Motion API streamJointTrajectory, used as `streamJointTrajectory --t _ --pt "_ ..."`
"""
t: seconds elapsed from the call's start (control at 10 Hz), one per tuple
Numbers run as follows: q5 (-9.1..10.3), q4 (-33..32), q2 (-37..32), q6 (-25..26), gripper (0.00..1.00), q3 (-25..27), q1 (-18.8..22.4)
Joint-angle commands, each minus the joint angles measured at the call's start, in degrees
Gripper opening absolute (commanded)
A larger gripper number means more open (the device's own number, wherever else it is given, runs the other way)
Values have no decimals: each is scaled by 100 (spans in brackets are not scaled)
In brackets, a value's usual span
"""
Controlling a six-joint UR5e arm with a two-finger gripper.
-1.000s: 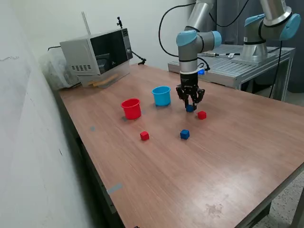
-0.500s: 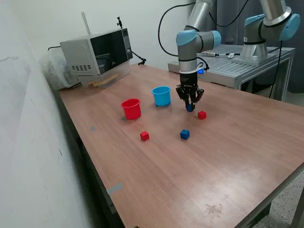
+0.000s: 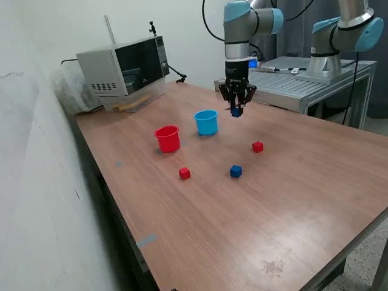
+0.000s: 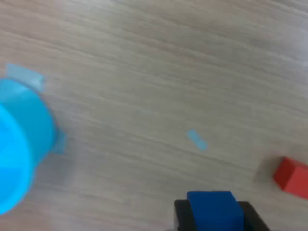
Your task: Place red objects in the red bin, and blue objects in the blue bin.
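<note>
The arm hangs upright, its claw (image 3: 235, 111) clamped on a blue cube (image 4: 214, 211) above the table (image 3: 291, 200).

One blue cube (image 3: 236, 111) hangs clamped above the table; the other (image 3: 236, 171) lies near two red cubes (image 3: 257, 147) (image 3: 184, 173). Red cup (image 3: 168, 138) and blue cup (image 3: 206, 122) stand upright.
</note>
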Motion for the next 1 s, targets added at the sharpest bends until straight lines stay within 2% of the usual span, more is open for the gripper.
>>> streamJointTrajectory --t 0.0,0.2,0.4,0.9 --pt "-93 228 -216 4 0 -157 -707" --pt "-93 228 -119 -13 0 -263 -1190" --pt "-93 228 56 -13 0 -403 -1403" --pt "21 175 294 4 0 -378 -1316"
